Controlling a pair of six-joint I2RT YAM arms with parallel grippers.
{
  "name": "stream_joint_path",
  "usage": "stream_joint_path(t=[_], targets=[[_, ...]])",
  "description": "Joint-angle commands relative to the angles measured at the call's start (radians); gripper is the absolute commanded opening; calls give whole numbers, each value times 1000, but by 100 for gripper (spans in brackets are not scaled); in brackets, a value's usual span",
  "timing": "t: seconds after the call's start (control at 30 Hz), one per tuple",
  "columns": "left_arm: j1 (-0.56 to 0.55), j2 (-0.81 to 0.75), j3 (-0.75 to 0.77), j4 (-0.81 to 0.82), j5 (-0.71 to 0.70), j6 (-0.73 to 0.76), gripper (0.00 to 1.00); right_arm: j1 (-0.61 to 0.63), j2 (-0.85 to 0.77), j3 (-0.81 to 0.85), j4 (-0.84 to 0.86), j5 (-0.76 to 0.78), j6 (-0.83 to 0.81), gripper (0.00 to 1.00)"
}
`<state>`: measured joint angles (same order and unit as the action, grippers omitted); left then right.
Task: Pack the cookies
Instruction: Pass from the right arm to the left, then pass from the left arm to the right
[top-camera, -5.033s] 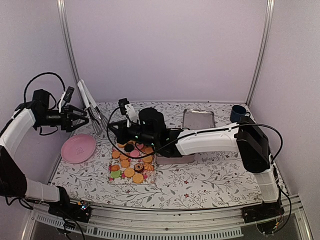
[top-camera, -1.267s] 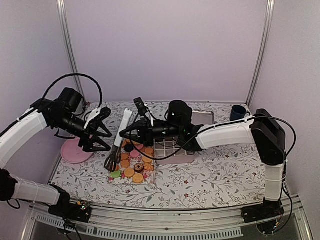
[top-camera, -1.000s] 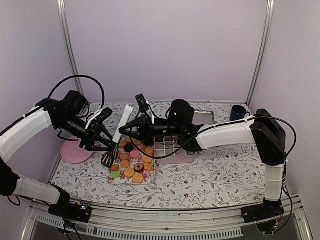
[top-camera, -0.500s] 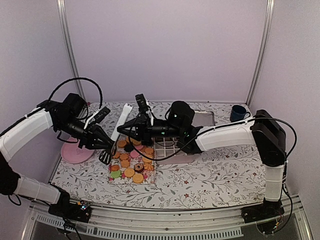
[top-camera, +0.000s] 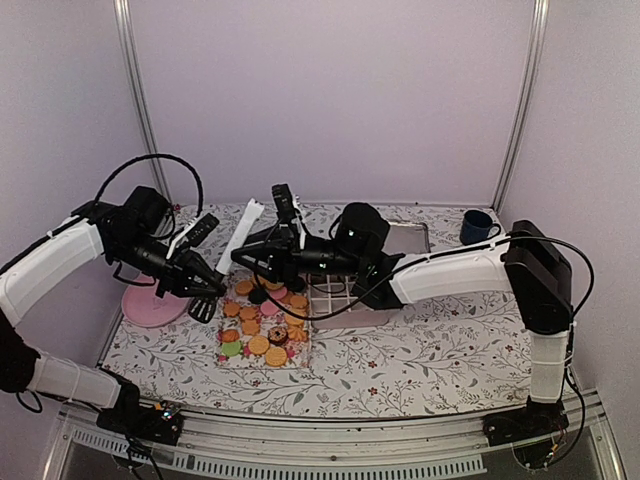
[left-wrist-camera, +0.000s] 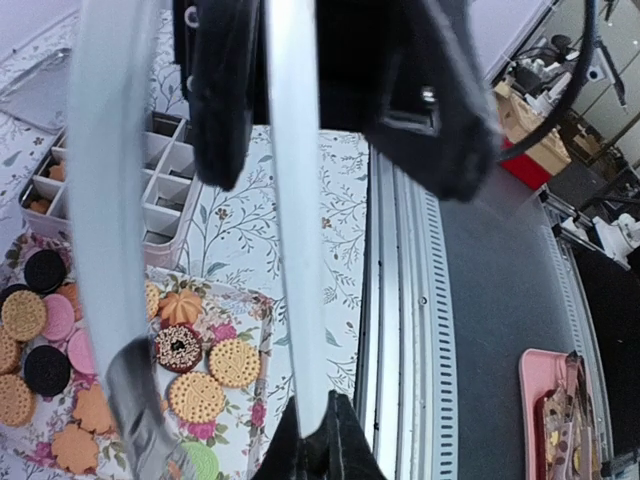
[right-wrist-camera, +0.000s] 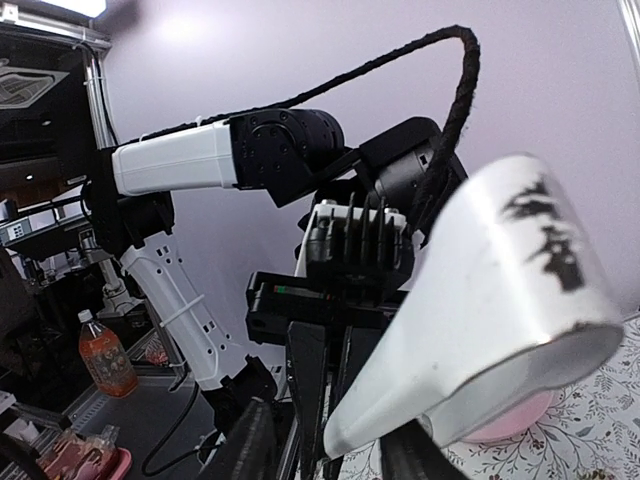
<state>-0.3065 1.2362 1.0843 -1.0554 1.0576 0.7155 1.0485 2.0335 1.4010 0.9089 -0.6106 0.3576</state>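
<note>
The cookies (top-camera: 262, 325), mostly orange-tan rounds with a few black, pink and green ones, lie on a floral tray (top-camera: 303, 357); in the left wrist view the cookies (left-wrist-camera: 195, 395) sit at lower left. White tongs (top-camera: 240, 235) with dark tips slant above the tray's left end. My left gripper (top-camera: 207, 288) is shut on one arm of the tongs (left-wrist-camera: 292, 230), pinched at the gripper (left-wrist-camera: 318, 435). My right gripper (top-camera: 250, 256) stands open around the upper end of the tongs (right-wrist-camera: 480, 300), its fingers (right-wrist-camera: 250, 440) apart from it.
A grey compartment box (top-camera: 345, 295) stands right of the floral tray, with cookies in some cells (left-wrist-camera: 45, 200). A pink plate (top-camera: 148, 303) lies at left, a metal tray (top-camera: 402, 236) and a blue mug (top-camera: 476, 225) at the back right.
My left gripper closed on the tongs near their lower end. My right gripper, which was shut on the tongs, opened. The tongs lifted slightly and tilted right.
</note>
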Motion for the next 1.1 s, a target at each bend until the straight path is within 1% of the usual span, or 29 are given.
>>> stream_joint_path(t=[0.0,0.03,0.07,0.13,0.2,0.27,0.47,0.57,0.67,0.73,0.9,1.07], targets=[[26,-4,45,-35,-34,25,0,2,-69,8,-63,27,-4,56],[28,-3,52,-39,-39,32,0,-4,-82,-6,-80,25,-3,65],[27,-2,56,-43,-44,42,0,-12,-96,-28,-90,23,-1,78],[27,0,63,-44,-49,50,0,-28,-126,-77,-98,26,8,99],[25,2,68,-49,-53,66,0,-39,-149,-94,-118,48,8,99],[21,4,75,-48,-53,71,0,-40,-149,-73,-161,75,-24,99],[5,16,88,-54,-79,84,0,-43,-85,72,-266,68,-83,99],[-2,15,79,-54,-93,96,0,-43,-61,101,-282,92,-94,99],[-8,13,72,-52,-104,102,0,-41,-36,127,-282,78,-99,100],[-10,17,73,-52,-105,102,0,-39,-15,151,-294,63,-97,96],[-13,30,77,-54,-120,113,0,-25,36,204,-335,19,-101,81],[-13,27,74,-69,-138,130,0,-23,53,223,-355,-28,-99,72]])
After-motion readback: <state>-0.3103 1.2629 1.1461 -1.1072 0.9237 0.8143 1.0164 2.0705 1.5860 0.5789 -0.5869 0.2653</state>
